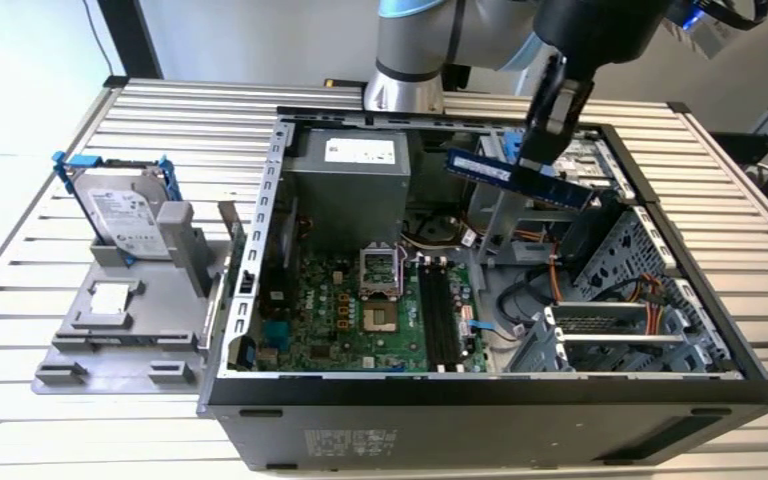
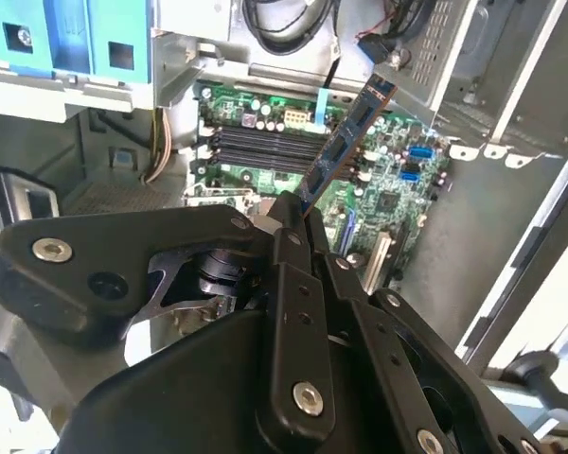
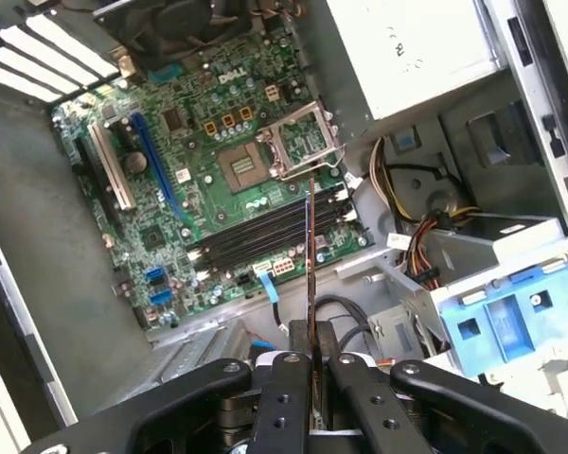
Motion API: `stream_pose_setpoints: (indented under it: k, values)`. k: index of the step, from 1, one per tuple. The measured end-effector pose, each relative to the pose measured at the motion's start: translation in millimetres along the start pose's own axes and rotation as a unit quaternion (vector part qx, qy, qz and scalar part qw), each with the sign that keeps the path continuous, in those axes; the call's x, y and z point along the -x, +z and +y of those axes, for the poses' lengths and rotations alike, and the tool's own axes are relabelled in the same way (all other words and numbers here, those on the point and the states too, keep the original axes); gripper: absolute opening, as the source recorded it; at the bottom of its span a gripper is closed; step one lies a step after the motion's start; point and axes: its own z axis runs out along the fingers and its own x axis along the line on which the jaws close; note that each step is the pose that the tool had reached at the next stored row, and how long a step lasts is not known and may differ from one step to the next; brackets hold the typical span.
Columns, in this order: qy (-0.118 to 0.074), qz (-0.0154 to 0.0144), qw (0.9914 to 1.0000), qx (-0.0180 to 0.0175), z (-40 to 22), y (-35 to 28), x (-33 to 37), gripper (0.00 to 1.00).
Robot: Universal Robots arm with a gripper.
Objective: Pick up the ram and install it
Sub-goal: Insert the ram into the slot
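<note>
Jaws: I am pinching them shut on the ram (image 1: 504, 174), with the fingers (image 3: 282, 407) pressing on its two flat faces and no gap showing.
Grip point: I am holding it part-way along its length, and a long stretch is projecting clear of the fingertips in both wrist views.
Ram position: it is hanging in the air over the open computer case (image 1: 273, 200), toward the exterior view's right of the motherboard (image 1: 344, 320), and touching nothing but me.
Memory slots (image 3: 256, 236): the stick is not sitting in any of them.
Handling: I am judging it light, thin and stiff but fragile. It is likely to slip or crack under twisting, so gripping the flat faces away from the contact edge seems safest.
</note>
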Motion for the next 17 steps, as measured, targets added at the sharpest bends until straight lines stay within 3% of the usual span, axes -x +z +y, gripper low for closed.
stream_pose_setpoints:
  k: [4, 8, 14, 17]
  values:
    - [0.031, -0.0008, 0.99953, 0.0011, 0.0, 0.0, 0.0, 0.0]
    - [0.058, -0.0014, 0.99831, 0.002, 0.0, -0.1, 0.0, 0.0]
    - [0.094, -0.0023, 0.99555, 0.0034, 0.0, -0.1, -0.1, 0.0]
    - [0.112, -0.0027, 0.99373, 0.004, 0.0, -0.1, -0.1, 0.0]
